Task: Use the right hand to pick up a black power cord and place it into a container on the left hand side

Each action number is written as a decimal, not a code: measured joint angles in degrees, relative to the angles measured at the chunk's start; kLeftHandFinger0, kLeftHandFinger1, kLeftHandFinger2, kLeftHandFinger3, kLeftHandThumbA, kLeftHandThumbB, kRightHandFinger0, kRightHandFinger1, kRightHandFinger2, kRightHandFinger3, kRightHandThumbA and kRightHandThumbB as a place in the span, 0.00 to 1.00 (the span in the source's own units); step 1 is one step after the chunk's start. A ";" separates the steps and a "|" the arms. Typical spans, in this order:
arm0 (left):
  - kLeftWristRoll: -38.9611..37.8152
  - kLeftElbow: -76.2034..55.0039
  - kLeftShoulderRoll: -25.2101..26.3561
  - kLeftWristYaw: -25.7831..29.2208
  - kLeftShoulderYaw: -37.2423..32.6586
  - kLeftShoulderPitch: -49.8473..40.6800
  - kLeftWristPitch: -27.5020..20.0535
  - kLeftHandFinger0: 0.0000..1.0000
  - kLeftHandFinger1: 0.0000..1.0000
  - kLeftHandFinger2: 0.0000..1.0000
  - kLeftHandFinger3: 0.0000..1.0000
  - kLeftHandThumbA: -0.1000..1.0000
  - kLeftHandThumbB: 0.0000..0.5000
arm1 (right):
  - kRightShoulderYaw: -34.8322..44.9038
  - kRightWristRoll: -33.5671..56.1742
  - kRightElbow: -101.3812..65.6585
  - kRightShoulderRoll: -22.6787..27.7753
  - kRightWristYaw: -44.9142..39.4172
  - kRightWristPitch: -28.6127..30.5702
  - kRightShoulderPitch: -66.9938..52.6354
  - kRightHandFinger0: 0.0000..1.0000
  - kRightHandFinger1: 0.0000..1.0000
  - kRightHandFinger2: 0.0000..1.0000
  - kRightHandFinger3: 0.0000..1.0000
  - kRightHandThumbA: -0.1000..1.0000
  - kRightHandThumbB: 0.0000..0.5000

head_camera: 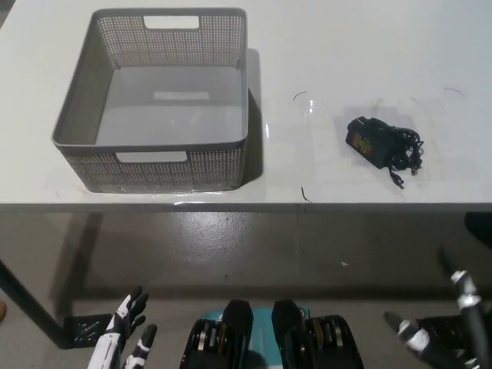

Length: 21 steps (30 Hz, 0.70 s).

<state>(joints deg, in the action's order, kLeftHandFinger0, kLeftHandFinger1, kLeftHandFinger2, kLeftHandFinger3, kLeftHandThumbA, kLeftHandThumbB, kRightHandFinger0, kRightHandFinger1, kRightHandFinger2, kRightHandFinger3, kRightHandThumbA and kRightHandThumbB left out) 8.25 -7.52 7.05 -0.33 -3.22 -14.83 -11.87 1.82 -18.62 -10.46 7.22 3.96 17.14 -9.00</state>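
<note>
- Black power cord [382, 143] lies on the white table [338, 54], right of centre. Adapter block faces the left end of the bundle; the cable is coiled loosely against its right side, one loose end pointing toward the near edge.
- Grey perforated container [84, 108] sits on the left part of the table, upright, with handle cut-outs in its near and far walls. Nothing inside it that I can see.
- Cord and container are well apart, with bare tabletop between them.
- My right hand [442, 330] is low at the bottom right, below the table's near edge and well short of the cord. It grasps nothing; it is partly cut off by the frame, so I cannot tell how far the fingers are spread.
- My left hand [127, 334] rests at the lower left, also below the table edge, released, fingers spread, nothing in it.
- Neither hand touches the table, cord or container.
</note>
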 measured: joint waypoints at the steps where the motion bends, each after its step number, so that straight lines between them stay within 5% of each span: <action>1: 0.10 0.00 0.00 0.00 -0.02 -0.06 -0.13 1.00 1.00 1.00 1.00 0.83 0.32 | 0.67 -0.77 -1.85 1.00 -0.31 -1.08 1.06 1.00 1.00 1.00 1.00 0.91 0.98; 9: 0.89 -0.12 0.01 0.00 0.05 -0.93 -1.34 1.00 1.00 1.00 1.00 0.81 0.30 | 3.79 -7.10 -7.63 10.74 -3.99 -11.22 19.57 1.00 1.00 1.00 1.00 0.71 0.99; 13: 1.25 -0.12 0.02 0.00 0.14 -1.50 -1.47 1.00 1.00 1.00 1.00 0.81 0.32 | 3.03 -9.27 -6.46 13.66 -6.63 -15.82 28.29 1.00 1.00 1.00 1.00 0.76 1.00; 21: 1.90 -0.10 0.02 0.03 0.46 -1.52 -2.15 1.00 1.00 1.00 1.00 0.83 0.28 | -3.64 -14.04 6.38 17.21 -11.91 -22.75 46.35 1.00 1.00 1.00 1.00 0.73 1.00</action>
<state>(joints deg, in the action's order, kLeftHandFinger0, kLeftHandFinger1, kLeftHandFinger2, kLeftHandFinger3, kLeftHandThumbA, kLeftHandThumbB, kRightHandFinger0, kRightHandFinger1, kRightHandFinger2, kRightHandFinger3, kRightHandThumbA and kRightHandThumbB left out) 10.15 -7.62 7.07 -0.30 -2.76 -16.34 -14.02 -1.82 -32.66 -4.08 24.42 -7.95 -5.61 37.35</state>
